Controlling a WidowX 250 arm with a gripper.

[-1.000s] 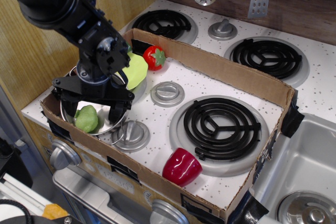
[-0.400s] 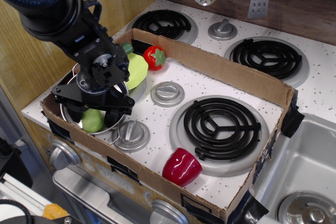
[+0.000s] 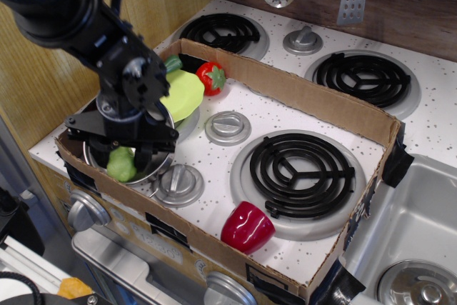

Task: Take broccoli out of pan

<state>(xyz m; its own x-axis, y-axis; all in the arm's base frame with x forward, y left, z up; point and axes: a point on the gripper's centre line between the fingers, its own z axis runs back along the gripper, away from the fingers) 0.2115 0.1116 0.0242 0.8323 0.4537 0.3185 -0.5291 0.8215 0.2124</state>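
Gripper: black, pointing down into the pan at a tilt, fingers set on either side of the broccoli; whether they press on it cannot be told. Arm: reaches in from upper left, wrist bent downward. Broccoli: pale green, inside the pan at its front. Pan: front-left corner of the cardboard tray, a yellow-green leaf piece just behind.

Light: was bright and even, from overhead.
Glare: sat on the red pepper.
Focus: was sharp; shadows were soft.
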